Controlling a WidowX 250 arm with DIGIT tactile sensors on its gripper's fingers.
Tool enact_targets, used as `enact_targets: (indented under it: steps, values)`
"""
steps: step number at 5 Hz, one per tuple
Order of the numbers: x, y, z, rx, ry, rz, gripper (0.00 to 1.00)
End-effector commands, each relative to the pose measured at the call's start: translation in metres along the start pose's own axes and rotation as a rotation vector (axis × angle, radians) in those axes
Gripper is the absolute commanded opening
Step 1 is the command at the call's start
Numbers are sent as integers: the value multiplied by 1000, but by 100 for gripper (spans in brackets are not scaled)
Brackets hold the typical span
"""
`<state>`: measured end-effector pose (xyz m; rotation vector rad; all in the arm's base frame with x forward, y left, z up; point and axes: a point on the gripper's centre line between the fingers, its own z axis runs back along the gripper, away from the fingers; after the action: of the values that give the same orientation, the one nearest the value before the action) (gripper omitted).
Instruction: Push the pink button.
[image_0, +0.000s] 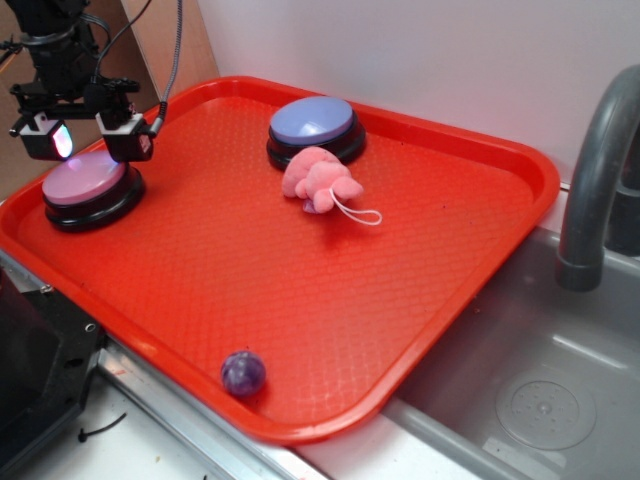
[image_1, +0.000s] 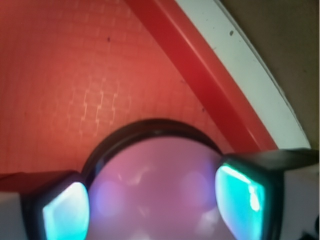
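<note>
Over at the tray's (image_0: 480, 300) left corner, the gripper (image_0: 88, 140) hovers spread wide above the pink button (image_0: 85, 182), so pressing down could straddle the dome, methinks.

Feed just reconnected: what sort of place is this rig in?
Probably a toy kitchen or sink-side test bench: a grey sink with a faucet sits beside a red tray holding push buttons and small toys.

tray (image_0: 330, 290): red, waffle-textured
pink button (image_0: 85, 183): glossy pink top, black base
ball (image_0: 243, 372): purple
plush toy (image_0: 318, 180): pink, white loop
</note>
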<state>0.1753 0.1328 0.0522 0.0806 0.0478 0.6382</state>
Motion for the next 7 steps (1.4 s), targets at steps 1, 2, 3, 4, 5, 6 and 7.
enact_targets:
  steps: [1, 2, 3, 4, 5, 6, 7]
  values:
    - [3, 7, 35, -35, -74, 0, 100]
    - [2, 10, 46, -25, -109, 14, 100]
    - [2, 11, 53, -25, -125, 19, 100]
    - [1, 13, 58, -35, -134, 31, 100]
    - [1, 14, 64, -37, -135, 33, 100]
    - [-1, 17, 70, -48, -143, 49, 100]
    - [-1, 16, 76, -46, -151, 45, 100]
